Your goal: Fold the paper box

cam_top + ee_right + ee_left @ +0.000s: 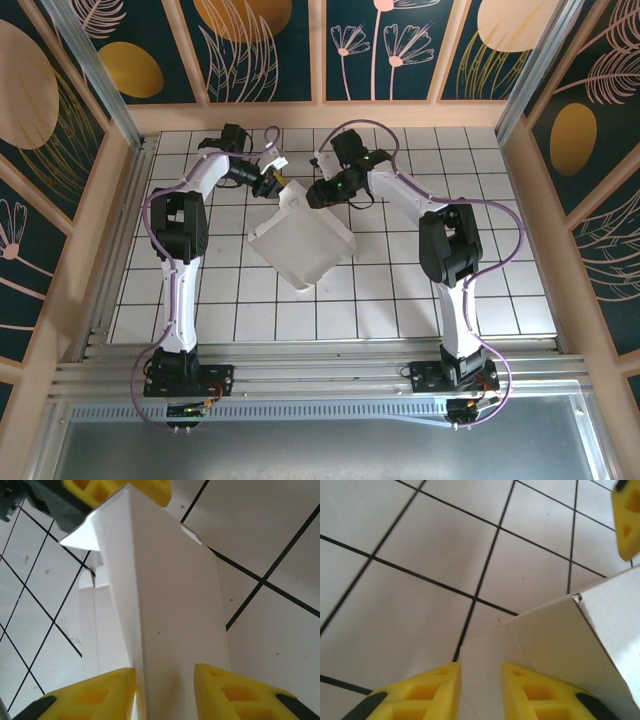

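The white paper box (300,245) lies tilted in the middle of the tiled floor, partly folded, with raised walls. My left gripper (272,184) is at its far left corner. In the left wrist view a cardboard flap (545,640) runs between the yellow fingers (481,667), which stand apart without pinching it. My right gripper (316,194) is at the far edge. In its wrist view a folded wall (165,595) fills the gap between its fingers (165,670), which are part open. The left gripper's fingertips (145,490) show at the wall's far end.
White tiles with black joints (450,290) surround the box. Wooden walls (520,180) enclose the floor on three sides. A metal rail (320,375) carries both arm bases at the near edge. One yellow finger of the right gripper (627,515) shows at the upper right of the left wrist view.
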Controlling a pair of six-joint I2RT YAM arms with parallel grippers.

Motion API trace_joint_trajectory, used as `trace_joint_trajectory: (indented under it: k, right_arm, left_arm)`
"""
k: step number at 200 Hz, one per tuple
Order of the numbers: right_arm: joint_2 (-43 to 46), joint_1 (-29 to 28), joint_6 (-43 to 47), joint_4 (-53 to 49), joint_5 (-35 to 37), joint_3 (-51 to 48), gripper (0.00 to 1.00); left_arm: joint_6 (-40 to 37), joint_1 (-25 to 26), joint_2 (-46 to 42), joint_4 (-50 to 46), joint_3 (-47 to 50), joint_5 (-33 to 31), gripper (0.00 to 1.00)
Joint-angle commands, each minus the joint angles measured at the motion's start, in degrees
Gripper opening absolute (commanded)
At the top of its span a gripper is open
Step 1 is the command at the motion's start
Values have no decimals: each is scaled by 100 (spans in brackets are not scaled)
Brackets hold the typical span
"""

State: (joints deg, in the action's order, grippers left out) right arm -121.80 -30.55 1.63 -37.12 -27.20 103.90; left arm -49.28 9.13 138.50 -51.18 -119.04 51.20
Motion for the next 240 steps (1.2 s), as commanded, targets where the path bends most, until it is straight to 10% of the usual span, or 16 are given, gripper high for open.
trace_joint_trajectory:
  k: [1, 63, 112, 151, 240]
  right_arm:
    - [-349, -4, 110, 88, 598, 0, 37]
    - [-354, -13, 122, 74, 617, 7, 36]
    - [-405, -13, 171, 12, 621, 112, 36]
    - [-485, -13, 188, -58, 611, 244, 36]
    - [-516, -38, 198, -6, 510, 211, 36]
  left_arm:
    - [-723, 159, -128, -1177, 99, 494, 30]
    - [-435, 133, -356, -1017, 388, -291, 32]
    - [662, 125, -1825, 2246, 2549, -1950, 37]
    - [357, 125, -2479, 3351, 3559, -1336, 35]
    - [50, 185, -1301, 2051, 2198, -379, 26]
